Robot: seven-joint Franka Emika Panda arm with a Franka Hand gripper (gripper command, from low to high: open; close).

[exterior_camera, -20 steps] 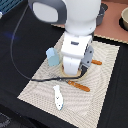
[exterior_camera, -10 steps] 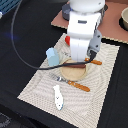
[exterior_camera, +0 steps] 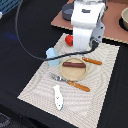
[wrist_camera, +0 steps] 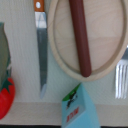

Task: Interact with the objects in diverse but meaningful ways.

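The placemat [exterior_camera: 107, 65] carries nearly everything. The arm rises above its far edge, and the gripper [exterior_camera: 95, 42] is hidden under the wrist housing in both views, so I cannot tell whether it is wide, narrow or holding anything. At the mat's centre sits the round wooden plate [exterior_camera: 75, 73] with the brown sausage [exterior_camera: 73, 64] lying across it. The white-and-blue fish [exterior_camera: 58, 97] lies near the mat's front edge. The light blue carton [exterior_camera: 52, 53] stands at the placemat's left side, the red tomato [exterior_camera: 69, 39] just beyond it. The knife [wrist_camera: 41, 50] lies beside the plate. The arm seems between actions, choosing a target; the next move calls for descending squarely over one item.
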